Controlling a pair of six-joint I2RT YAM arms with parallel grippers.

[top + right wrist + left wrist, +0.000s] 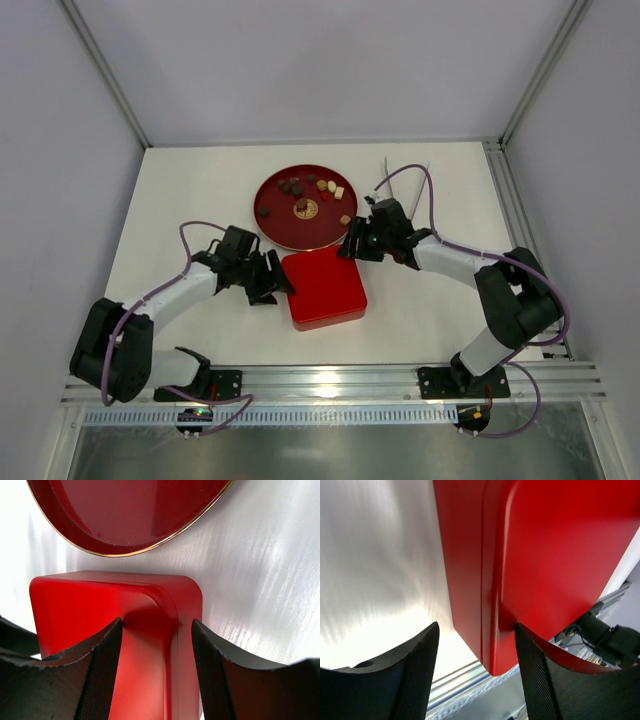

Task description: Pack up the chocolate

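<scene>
— At the box's [325, 290] nine o'clock edge?
— Left jaws, wide, straddling it; right jaws wide over the one o'clock corner.
— Chocolate [296, 186]?
— On the plate [280, 225], twelve o'clock, a tabletop [200, 190] strip between rim and box.

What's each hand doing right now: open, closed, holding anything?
Left hand: open at a corner of the glossy red square box, holding nothing.
Right hand: open at another corner of that box, holding nothing.
</scene>
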